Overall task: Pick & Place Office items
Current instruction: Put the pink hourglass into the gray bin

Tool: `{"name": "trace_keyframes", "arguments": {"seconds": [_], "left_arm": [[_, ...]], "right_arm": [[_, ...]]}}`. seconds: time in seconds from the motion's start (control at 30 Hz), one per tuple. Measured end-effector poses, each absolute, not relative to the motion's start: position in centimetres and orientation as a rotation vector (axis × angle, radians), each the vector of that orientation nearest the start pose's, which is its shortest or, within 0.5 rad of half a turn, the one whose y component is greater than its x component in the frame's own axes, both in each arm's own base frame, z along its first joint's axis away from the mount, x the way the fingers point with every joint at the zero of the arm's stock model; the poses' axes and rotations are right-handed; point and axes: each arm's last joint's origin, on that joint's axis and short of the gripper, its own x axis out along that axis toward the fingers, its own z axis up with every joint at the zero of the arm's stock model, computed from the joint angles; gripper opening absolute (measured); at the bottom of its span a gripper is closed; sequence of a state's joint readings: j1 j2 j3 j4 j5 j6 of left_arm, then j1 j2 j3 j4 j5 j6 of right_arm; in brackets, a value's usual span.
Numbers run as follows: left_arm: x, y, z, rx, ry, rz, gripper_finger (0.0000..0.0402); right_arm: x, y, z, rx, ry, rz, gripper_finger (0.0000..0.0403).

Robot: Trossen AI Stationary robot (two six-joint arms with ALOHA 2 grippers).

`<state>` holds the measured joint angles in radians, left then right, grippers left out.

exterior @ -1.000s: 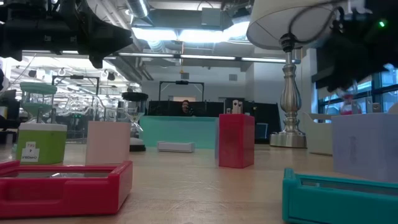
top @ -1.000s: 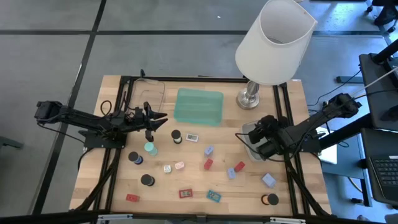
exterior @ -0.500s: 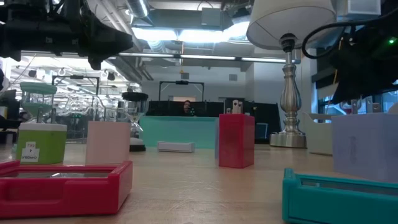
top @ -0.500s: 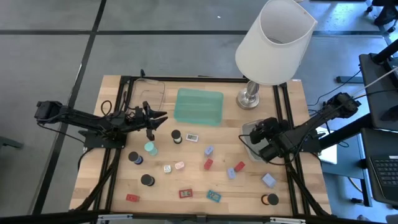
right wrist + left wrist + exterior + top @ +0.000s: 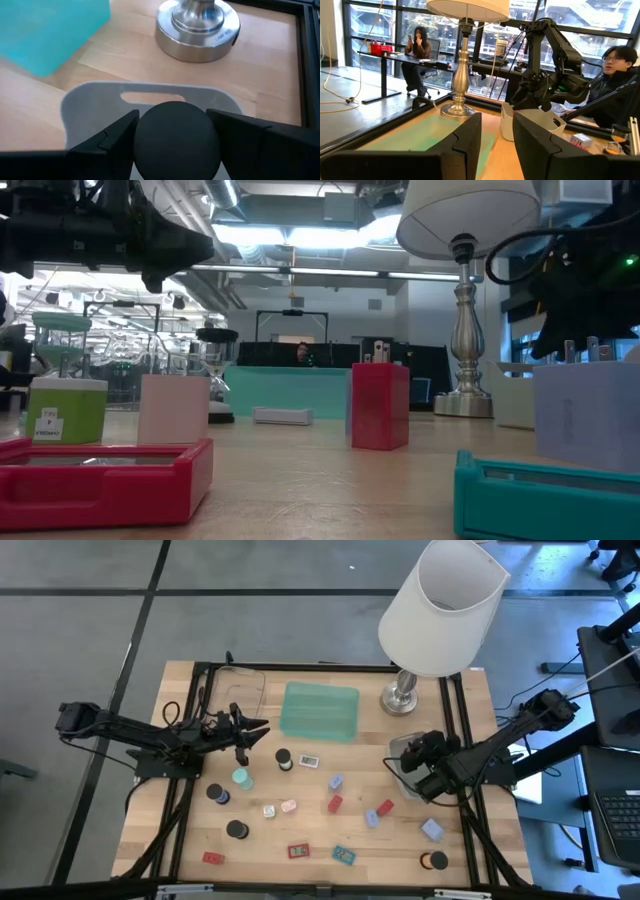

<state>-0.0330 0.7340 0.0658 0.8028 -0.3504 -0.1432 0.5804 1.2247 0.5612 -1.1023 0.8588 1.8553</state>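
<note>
Your left gripper (image 5: 262, 730) is hovering with fingers partly open beside the clear tray (image 5: 236, 692). Your right gripper (image 5: 172, 131) is clamping a black cap (image 5: 176, 137) over the grey tray (image 5: 100, 97). Other office items (image 5: 334, 803) are lying scattered on the wooden table (image 5: 300, 820); the green tray (image 5: 320, 710) is sitting beside the lamp (image 5: 440, 605).

High cam straight down; low cam at tabletop level; wrist cams close; all share lamp (image 5: 441, 602).

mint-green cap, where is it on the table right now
In the high view the mint-green cap stands on the table's left half, just below the partly open left hand, with a black round cap close at its lower left.
</note>
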Motion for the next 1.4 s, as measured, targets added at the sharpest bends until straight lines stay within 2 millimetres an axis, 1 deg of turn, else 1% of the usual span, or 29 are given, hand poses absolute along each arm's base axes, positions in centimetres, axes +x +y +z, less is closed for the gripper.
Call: {"name": "trace_keyframes", "arguments": {"seconds": [0.13,0.3,0.43,1.2,1.4], "left_arm": [[14.78,0.51,18.84,-0.168,-0.155,0.307,0.0107],[14.78,0.51,18.84,-0.168,-0.155,0.307,0.0107],[14.78,0.51,18.84,-0.167,-0.155,0.307,0.0107],[14.78,0.51,18.84,-0.168,-0.155,0.307,0.0107],[14.78,0.51,18.84,-0.167,-0.155,0.307,0.0107]], "right_arm": [[13.17,6.01,16.28,0.422,0.606,-1.118,0.0215],[13.15,6.00,16.28,0.419,0.607,-1.119,0.0240],[13.15,6.00,16.28,0.419,0.607,-1.119,0.0248],[13.15,6.02,16.28,0.407,0.625,-1.113,0.0252],[13.24,6.08,16.27,0.435,0.612,-1.116,0.0252]]}}
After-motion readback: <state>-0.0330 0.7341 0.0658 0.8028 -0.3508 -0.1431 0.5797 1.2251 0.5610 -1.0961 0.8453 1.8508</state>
